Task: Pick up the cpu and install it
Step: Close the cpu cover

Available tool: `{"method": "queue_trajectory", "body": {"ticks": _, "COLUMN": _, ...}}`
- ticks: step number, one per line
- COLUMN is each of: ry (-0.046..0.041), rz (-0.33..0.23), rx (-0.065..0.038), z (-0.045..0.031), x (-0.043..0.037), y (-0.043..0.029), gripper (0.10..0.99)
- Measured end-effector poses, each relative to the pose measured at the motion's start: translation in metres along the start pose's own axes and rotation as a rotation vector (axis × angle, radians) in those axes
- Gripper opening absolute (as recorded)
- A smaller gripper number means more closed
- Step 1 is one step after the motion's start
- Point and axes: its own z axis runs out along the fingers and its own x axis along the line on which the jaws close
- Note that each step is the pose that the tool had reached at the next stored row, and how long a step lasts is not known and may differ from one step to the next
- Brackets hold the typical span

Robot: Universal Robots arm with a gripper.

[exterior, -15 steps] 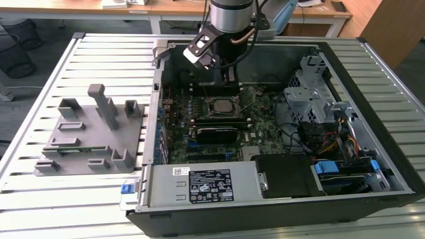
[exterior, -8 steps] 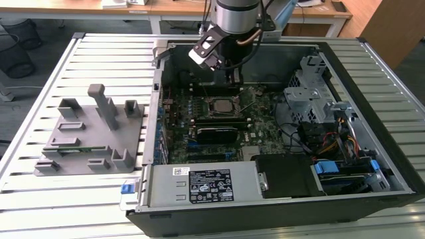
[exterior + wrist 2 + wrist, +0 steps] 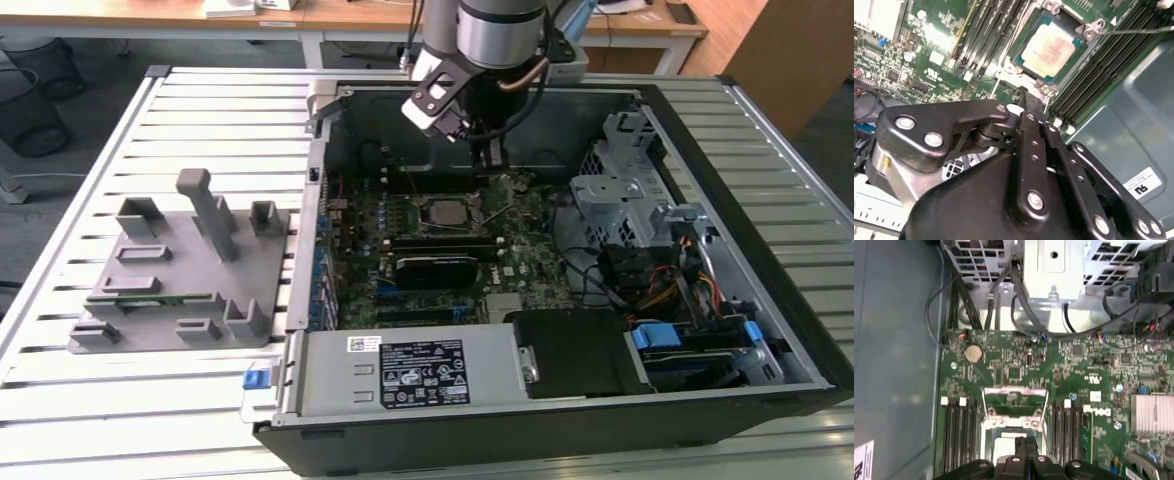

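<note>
While cpu point(image 3: 1051, 47) sits in its socket point(image 3: 1093, 29), pincer point(image 3: 1032, 102) close by, seemingly closed, empty.

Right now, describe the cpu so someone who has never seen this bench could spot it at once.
Find the open computer case on the slatted table and the green motherboard inside it. Near the board's middle, the cpu sits in a metal-framed socket between black memory slots. It is the lone flat, pale silver square; its neighbours are long, dark strips.
</note>
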Motion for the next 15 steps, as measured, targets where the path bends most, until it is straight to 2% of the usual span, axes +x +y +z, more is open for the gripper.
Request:
{"method": "queue_trajectory", "body": {"ticks": 2, "ry": 0.0001, "rz": -0.001, "rx": 0.001, "z": 0.0005, "x": 0.0000, "y": 0.0041, "gripper": 0.114}}
{"method": "queue_trajectory", "body": {"ticks": 7, "ry": 0.0001, "rz": -0.003, "rx": 0.010, "z": 0.0016, "x": -0.0004, "y": 0.0199, "gripper": 0.114}}
{"method": "queue_trajectory", "body": {"ticks": 15, "ry": 0.0008, "rz": -0.007, "rx": 0.011, "z": 0.0024, "x": -0.0003, "y": 0.0263, "gripper": 0.114}}
